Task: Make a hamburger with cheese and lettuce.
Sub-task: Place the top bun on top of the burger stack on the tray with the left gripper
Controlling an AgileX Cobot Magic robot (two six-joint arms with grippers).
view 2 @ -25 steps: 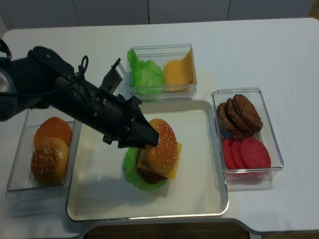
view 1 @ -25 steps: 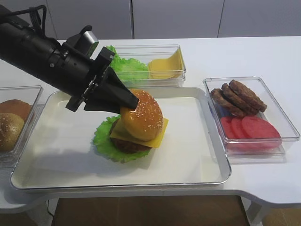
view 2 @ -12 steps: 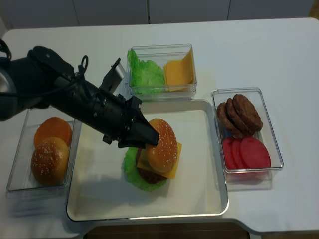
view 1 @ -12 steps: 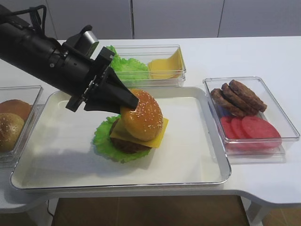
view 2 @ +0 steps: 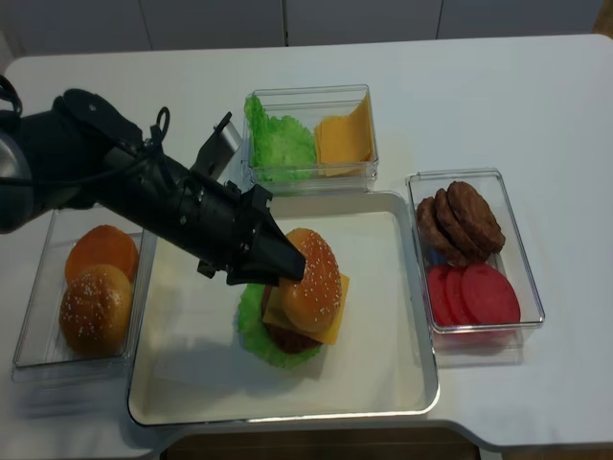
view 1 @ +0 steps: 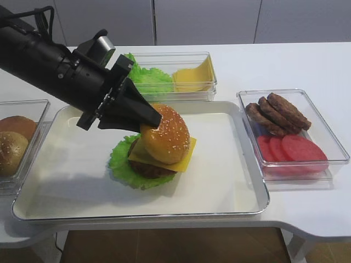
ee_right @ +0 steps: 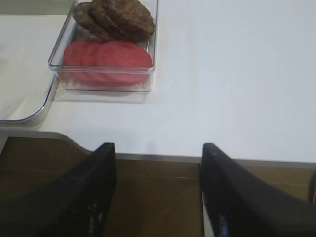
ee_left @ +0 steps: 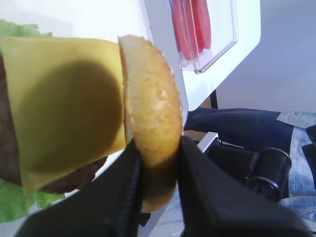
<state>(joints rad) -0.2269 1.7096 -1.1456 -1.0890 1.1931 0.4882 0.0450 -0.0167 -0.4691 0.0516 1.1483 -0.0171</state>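
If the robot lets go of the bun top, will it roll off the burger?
Maybe. The bun top stands tilted on edge in the left end effector, so it could flop flat or slide off. The cheese underneath looks smooth, probably slippery.

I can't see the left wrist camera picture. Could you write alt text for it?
Close-up of the left gripper pinching the edge of a golden sesame bun top, held on edge beside the yellow cheese. The cheese lies on a brown patty with green lettuce beneath; a clear box of red slices sits behind.
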